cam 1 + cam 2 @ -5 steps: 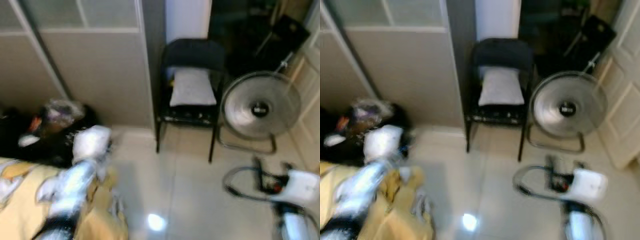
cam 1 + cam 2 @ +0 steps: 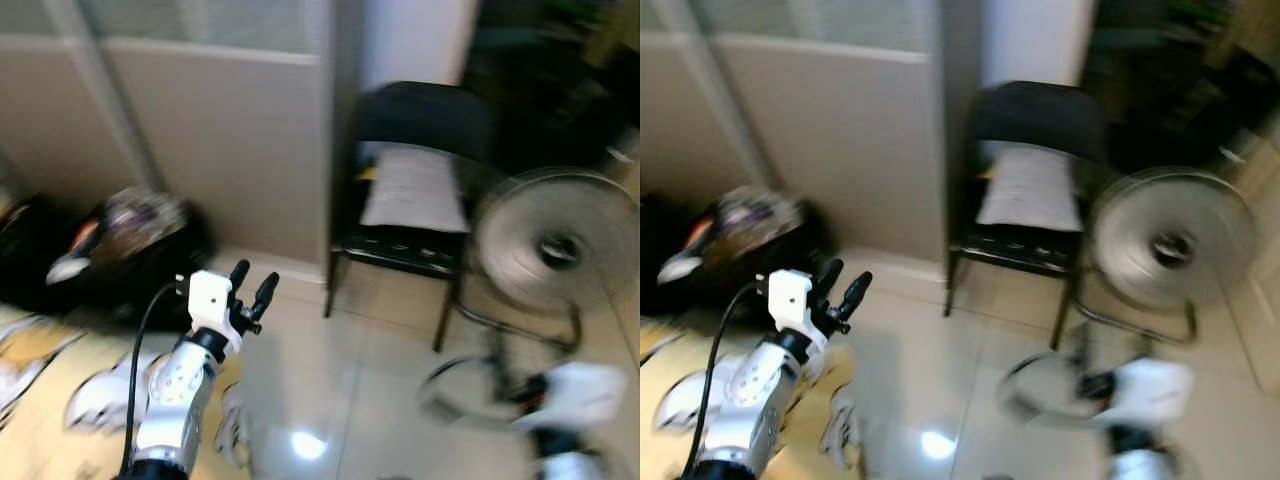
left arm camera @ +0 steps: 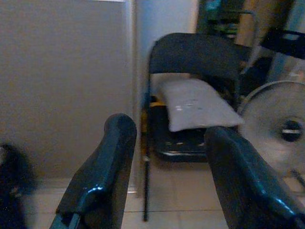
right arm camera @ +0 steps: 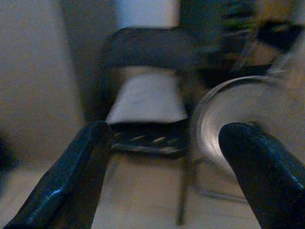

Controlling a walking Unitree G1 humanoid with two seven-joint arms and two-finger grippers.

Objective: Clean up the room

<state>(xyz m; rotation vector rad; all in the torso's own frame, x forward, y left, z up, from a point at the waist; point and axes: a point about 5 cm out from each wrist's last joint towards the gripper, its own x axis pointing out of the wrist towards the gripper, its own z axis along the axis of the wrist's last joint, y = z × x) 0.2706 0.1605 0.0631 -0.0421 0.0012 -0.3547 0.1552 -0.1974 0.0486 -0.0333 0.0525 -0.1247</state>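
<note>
Black metal folding chair (image 2: 415, 190) against the wall, soft pale grey pillow (image 2: 414, 189) flat on its seat. Round chrome wire-cage floor fan (image 2: 556, 250) just right of the chair, blurred. Glossy beige tile floor (image 2: 340, 400). Dark bag heap (image 2: 120, 250) by the beige panel wall (image 2: 215, 140); yellow bedding (image 2: 810, 395) at lower left. Left gripper (image 2: 252, 290) raised over the bedding edge, fingers spread, empty. Right gripper (image 4: 167, 181) fingers wide apart, empty; its wrist view heavily smeared, left wrist view sharper on the pillow's creases.

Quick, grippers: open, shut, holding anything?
Left gripper: open, holding nothing, raised toward the black chair.
Right gripper: open, holding nothing, also pointed at the chair.
</note>
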